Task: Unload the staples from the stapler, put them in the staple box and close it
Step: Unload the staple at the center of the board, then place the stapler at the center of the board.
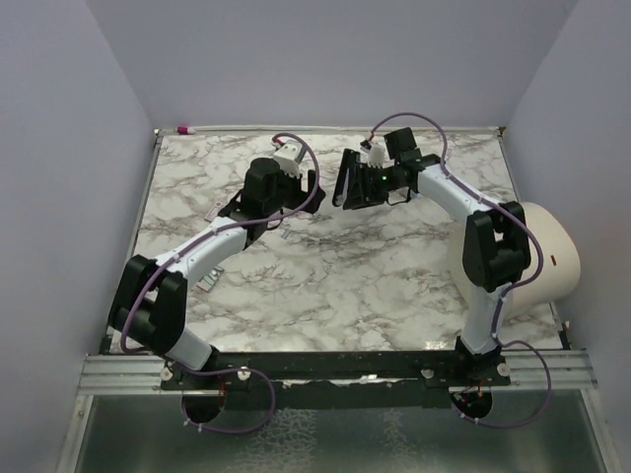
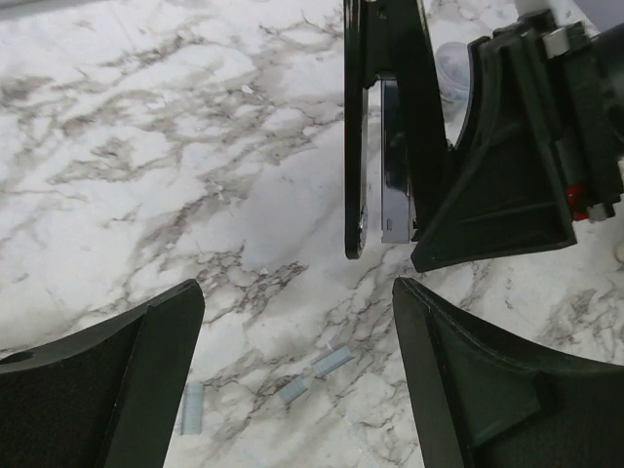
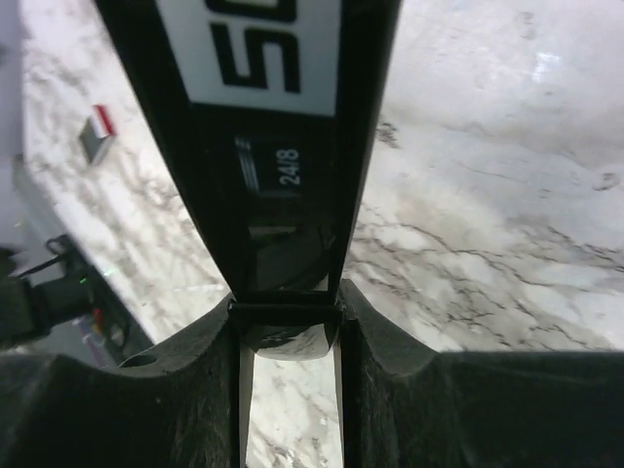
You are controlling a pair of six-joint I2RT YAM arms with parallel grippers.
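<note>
Stapler [image 3: 283,146], long thin glossy black bar, clenched between fingers of right end effector [image 3: 288,304]; left end effector [image 2: 297,292] released, empty. 3 tiny silver-grey metal staples [image 2: 331,361] on marbled white worktop [image 2: 146,146] between its fingers. Judgement: hold firm, tilt groove down, shake gently.

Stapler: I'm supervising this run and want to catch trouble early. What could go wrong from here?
1. The right end effector is shut on one end of the glossy stapler; most of its length juts out unsupported, so it may pivot or slip.
2. The open left end effector hangs close by the stapler, so a careless reach could knock it.
3. Short staple strips lie loose on the marble table beneath; they could scatter.
</note>
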